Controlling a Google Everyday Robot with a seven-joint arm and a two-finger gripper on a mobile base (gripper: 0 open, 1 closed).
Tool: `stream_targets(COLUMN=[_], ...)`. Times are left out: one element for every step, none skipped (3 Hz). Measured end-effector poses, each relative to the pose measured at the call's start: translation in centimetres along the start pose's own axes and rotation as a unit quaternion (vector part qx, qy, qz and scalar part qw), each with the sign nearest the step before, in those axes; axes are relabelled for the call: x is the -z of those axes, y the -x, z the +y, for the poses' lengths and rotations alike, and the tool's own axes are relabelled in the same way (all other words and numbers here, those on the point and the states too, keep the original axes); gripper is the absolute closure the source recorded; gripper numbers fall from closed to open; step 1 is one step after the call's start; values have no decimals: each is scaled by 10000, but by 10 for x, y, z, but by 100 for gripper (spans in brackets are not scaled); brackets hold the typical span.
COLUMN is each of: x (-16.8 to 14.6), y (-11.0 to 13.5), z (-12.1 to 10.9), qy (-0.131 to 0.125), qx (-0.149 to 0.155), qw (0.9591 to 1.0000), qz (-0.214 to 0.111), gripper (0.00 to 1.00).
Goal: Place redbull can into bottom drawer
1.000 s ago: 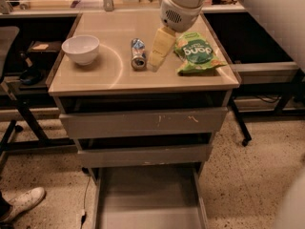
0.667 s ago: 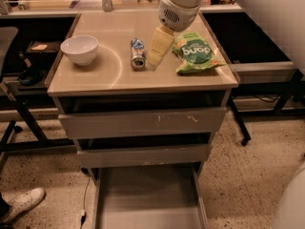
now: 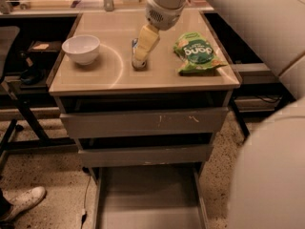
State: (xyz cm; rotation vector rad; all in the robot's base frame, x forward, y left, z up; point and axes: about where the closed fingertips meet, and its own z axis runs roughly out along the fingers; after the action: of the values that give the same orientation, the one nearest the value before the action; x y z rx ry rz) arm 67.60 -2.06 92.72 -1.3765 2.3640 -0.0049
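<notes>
The redbull can [image 3: 137, 63] lies on its side on the desk [image 3: 109, 76], near the middle of the top, with one round silver end turned toward the front edge. Only a small part of it shows: this shiny end and a bit of blue and silver along its left side. The rest is hidden under the hand [image 3: 143, 49], which comes down from the pale arm [image 3: 164, 6] and sits right over the can. If the hand is wide, narrow, or already holding the can, I cannot tell.

To the left of the can, well apart, stands a white bowl [image 3: 81, 49]. To the right lies a green snack bag [image 3: 196, 54], near the can but not touching it.

Below the desk top are two scratched grey drawers, the top drawer [image 3: 143, 123] and the middle drawer [image 3: 145, 155], both pulled out only a little. The bottom drawer [image 3: 150, 199] is pulled far out, and its flat grey floor shows. A white shoe [image 3: 21, 202] is on the floor at the lower left.
</notes>
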Motion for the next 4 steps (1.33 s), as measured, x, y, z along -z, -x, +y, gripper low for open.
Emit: stream_targets(x=[-21, -38, -59, -80], y=[29, 44, 50, 48], z=[-18, -31, -43, -52], qy=[30, 36, 33, 111], qx=[-174, -332, -524, -726], qw=[9998, 9994, 9983, 9965], qz=[25, 101, 257, 388], gripper=[0, 0, 0, 0])
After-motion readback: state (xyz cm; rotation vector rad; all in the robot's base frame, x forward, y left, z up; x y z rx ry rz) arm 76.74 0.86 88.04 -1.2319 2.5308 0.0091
